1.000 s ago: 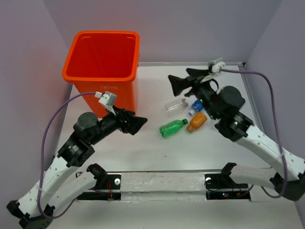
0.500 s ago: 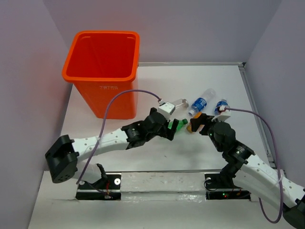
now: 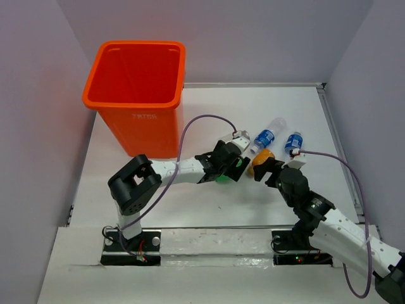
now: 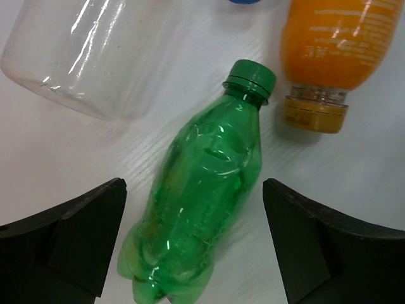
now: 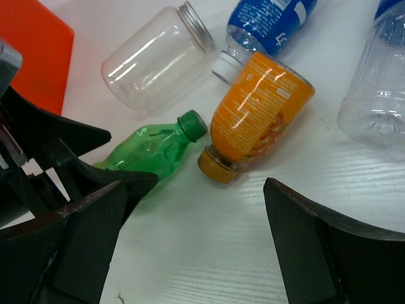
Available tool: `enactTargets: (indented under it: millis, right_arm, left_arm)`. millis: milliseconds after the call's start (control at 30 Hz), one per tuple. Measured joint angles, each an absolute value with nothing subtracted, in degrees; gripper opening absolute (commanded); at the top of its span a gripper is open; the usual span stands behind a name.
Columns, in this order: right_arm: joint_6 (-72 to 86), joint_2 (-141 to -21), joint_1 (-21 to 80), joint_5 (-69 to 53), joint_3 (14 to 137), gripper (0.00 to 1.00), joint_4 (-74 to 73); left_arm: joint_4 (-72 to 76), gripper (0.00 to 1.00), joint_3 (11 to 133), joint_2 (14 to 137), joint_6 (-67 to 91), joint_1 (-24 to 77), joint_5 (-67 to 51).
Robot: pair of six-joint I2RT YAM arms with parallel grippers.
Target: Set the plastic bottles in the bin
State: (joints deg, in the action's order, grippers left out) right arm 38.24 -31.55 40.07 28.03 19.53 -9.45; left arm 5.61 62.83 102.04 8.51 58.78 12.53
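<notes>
The green bottle lies on the table between the open fingers of my left gripper, not touched by either finger. In the top view only a sliver of it shows under the left gripper. An orange bottle lies cap-down just right of the green cap. My right gripper is open and empty, hovering just short of the orange bottle. A plain clear jar and two blue-label bottles lie beyond. The orange bin stands at the far left.
The two grippers are close together over the bottle cluster; the left gripper's black fingers show in the right wrist view. The grey back wall and side walls enclose the table. A corner of the bin shows in the right wrist view.
My left arm has reached further right and lowered its open gripper around the green bottle. My right gripper has edged in towards the orange bottle. The bottles have not moved.
</notes>
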Motion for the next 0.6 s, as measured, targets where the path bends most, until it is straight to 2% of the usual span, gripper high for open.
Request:
enactTargets:
  millis: [133,267,300,367,400,433,600]
  right_arm:
    - [38.6,-33.9,39.7,28.1,19.4,0.97,-9.4]
    - [38.7,-35.9,38.7,28.1,19.4,0.98,-8.2]
    - [38.8,-37.2,38.1,28.0,19.4,0.98,-7.7]
    - [39.3,-40.9,36.5,27.4,19.4,0.99,-6.0]
    - [39.6,-42.6,35.8,27.0,19.4,0.99,-5.4]
    - [39.9,-44.5,35.1,26.4,19.4,0.99,-4.9]
    - [41.0,-51.5,30.0,22.9,19.4,1.0,-0.5]
  left_arm:
    - [5.6,0.99,63.9,104.7,7.4,57.5,12.8]
    - [5.6,0.85,64.3,106.5,6.9,57.4,12.7]
    - [5.6,0.76,64.3,106.9,6.8,57.4,12.6]
    - [5.0,0.68,64.3,107.3,7.0,57.4,12.2]
    - [4.8,0.58,64.3,107.3,6.9,57.4,12.1]
    - [4.8,0.54,64.1,107.1,7.2,57.4,12.1]
    - [4.7,0.48,59.1,102.4,8.5,57.4,11.9]
